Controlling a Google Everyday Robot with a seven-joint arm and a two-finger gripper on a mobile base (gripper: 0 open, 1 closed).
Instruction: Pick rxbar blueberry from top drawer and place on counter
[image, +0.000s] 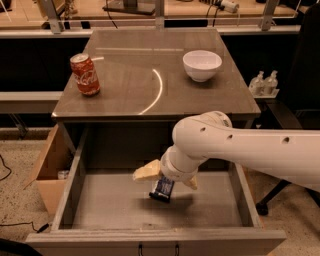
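Gripper (168, 178) sits down inside the open top drawer (70, 190), and I see its fingers (146, 171) open above the rxbar blueberry (163, 189). The bar lies on the drawer floor, in front of the counter (130, 85).

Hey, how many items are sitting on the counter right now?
2 on the counter: the red soda can near the left edge and the white bowl toward the back right. The gripper is down in the top drawer, open above the rxbar blueberry.
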